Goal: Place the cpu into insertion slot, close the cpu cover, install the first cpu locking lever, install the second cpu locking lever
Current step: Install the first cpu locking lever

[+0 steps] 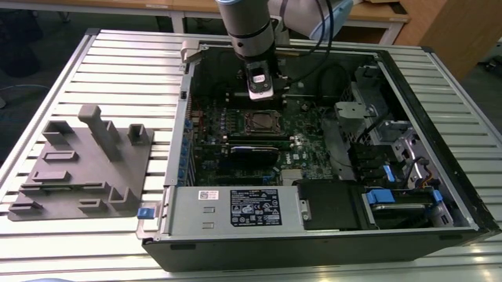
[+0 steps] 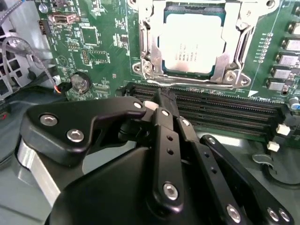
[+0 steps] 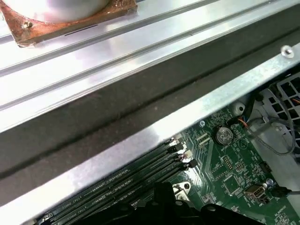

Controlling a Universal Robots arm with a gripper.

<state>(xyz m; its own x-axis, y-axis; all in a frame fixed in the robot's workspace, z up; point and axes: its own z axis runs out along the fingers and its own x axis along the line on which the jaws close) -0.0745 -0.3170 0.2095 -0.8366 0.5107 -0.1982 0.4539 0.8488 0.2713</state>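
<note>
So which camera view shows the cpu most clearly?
The second wrist view: the cpu sits close up in its slot, framed by the cover. The exterior view shows it small and distant.

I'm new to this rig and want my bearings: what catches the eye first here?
The open computer case on the slatted table, its green motherboard exposed. In the second wrist view, the cpu sits in the insertion slot with the cpu cover framing it. The arm's black end effector hangs over the memory slots beside it.
</note>
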